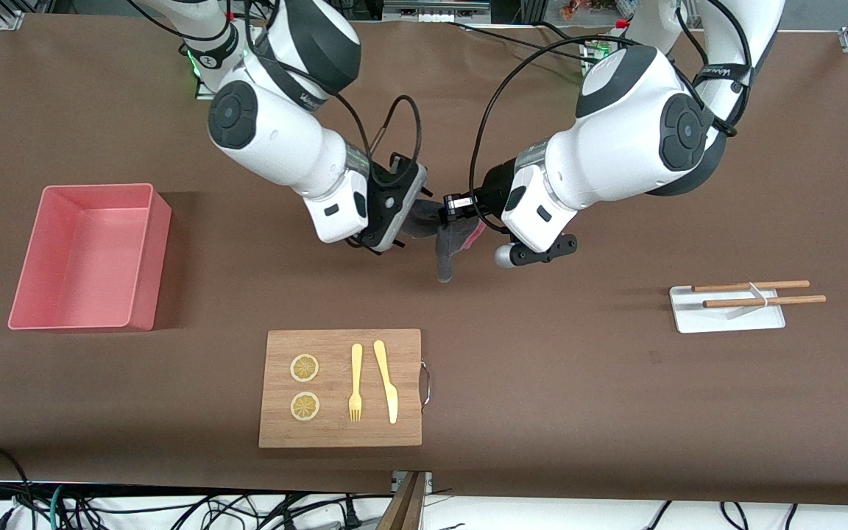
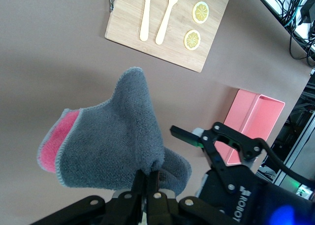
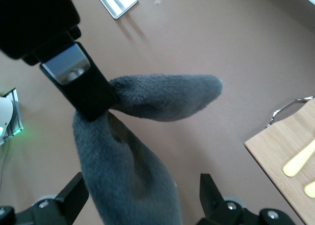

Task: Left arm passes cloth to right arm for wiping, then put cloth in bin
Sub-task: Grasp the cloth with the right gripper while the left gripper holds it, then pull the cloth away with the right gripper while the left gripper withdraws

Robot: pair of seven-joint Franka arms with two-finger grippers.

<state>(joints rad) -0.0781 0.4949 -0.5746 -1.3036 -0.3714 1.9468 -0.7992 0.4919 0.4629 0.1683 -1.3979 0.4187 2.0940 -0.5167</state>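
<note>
The dark grey cloth (image 1: 447, 246) with a pink edge hangs in the air over the middle of the table. My left gripper (image 1: 459, 208) is shut on its upper end, and the left wrist view shows its closed fingers pinching the cloth (image 2: 113, 136). My right gripper (image 1: 417, 215) is open beside it. In the right wrist view the cloth (image 3: 128, 176) hangs between its spread fingers (image 3: 74, 193), apart from them. The left gripper (image 3: 83, 87) shows there too, clamped on the cloth. The pink bin (image 1: 140, 272) stands empty toward the right arm's end of the table.
A wooden cutting board (image 1: 336, 434) with two lemon slices, a yellow fork and a knife lies nearer the front camera than the cloth. A small white tray (image 1: 726, 316) with two wooden sticks lies toward the left arm's end.
</note>
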